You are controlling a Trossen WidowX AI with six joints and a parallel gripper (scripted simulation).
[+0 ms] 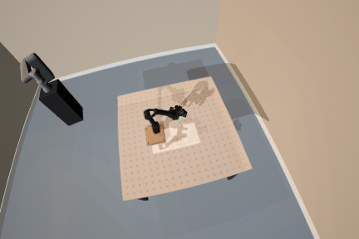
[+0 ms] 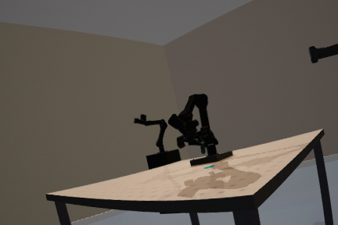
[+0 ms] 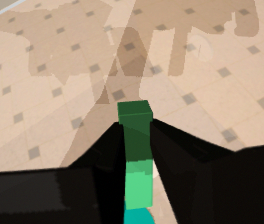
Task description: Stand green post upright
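The green post point(image 2: 203, 148) point(image 3: 138, 185) is held between the fingers of my gripper point(image 3: 135, 128) point(image 2: 203, 141), which is shut on it. In the exterior view the post looks about upright and hangs above the table, with a gap under its lower end. The cyan circle point(image 2: 209, 166) point(image 3: 139, 217) lies flat on the table; in the top view only a bit of the circle point(image 1: 177, 119) shows beside the gripper. In the wrist view the circle is at the bottom edge, partly hidden behind the post and the fingers.
The arm's wooden base board point(image 1: 154, 136) stands on the dotted table point(image 1: 137, 178). A pale rectangle point(image 1: 191, 134) lies beside the board. The arm's shadows fall across the table. A black pedestal point(image 1: 62, 103) with another arm-like device stands off the table.
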